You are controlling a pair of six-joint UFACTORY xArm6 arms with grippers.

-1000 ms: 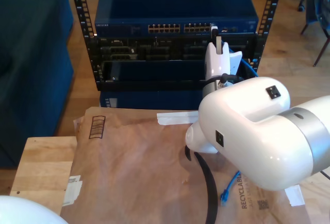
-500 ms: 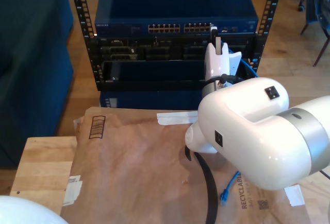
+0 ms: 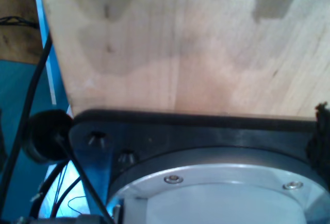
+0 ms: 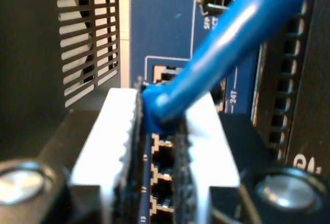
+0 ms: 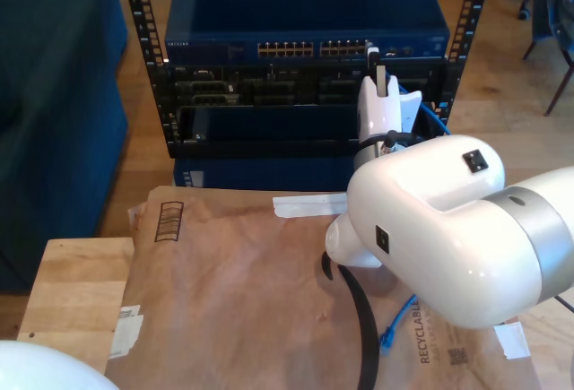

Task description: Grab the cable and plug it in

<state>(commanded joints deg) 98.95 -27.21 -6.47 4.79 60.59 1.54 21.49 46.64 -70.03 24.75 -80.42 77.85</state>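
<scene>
The blue cable (image 4: 232,38) runs into my second gripper (image 4: 160,126), whose white fingers (image 4: 108,131) are shut on its blue plug end. The plug sits right in front of a row of ports (image 4: 165,157) on the blue network switch (image 4: 154,23). In the exterior view, my second gripper (image 5: 375,56) is held up against the right-hand port block (image 5: 343,48) of the switch (image 5: 305,13). Another stretch of the cable (image 5: 399,318) lies on the brown paper below the big white arm (image 5: 448,229), ending in a small blue plug (image 5: 387,342).
The switch sits in a black rack (image 5: 305,94) with upright rails (image 5: 136,13). Brown paper (image 5: 242,291) covers a wooden table (image 5: 72,291). A thick black curve is printed on the paper. In the first wrist view are a wooden board (image 3: 180,44) and a black mounting plate (image 3: 196,131).
</scene>
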